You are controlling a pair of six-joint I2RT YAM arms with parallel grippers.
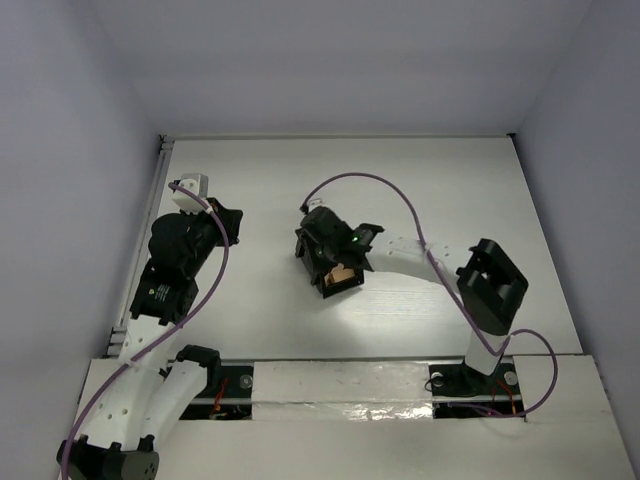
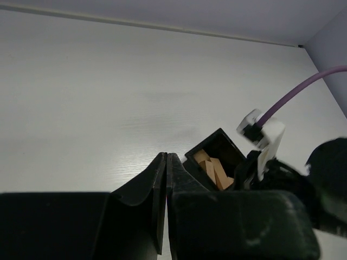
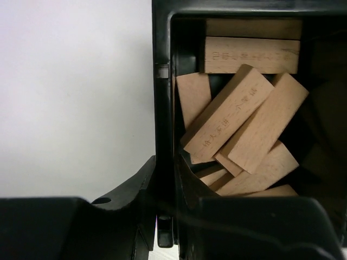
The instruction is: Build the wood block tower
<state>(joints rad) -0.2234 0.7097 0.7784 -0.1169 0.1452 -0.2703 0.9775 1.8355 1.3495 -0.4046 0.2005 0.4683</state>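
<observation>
While the right gripper (image 3: 164,173) pinches a wall of the box (image 3: 162,70) and the left gripper (image 2: 166,162) is pressed together, empty, the blocks (image 3: 238,116) lie jumbled inside, mid-table, seemingly light, stiff and smooth, likely best pinched across long sides.

- A heap of light-tan wooden blocks (image 3: 230,115) is held loose inside a black box (image 3: 162,81); none has been stacked into a tower.
- The blocks are rectangular, smooth and all alike, and faint printed marks are carried on some faces.
- In the right wrist view, two are laid flat and parallel against the top wall, while the rest are tilted and crossed over one another.
- From above, only a small tan patch is shown, near the middle of the worktop (image 1: 450,190).
</observation>
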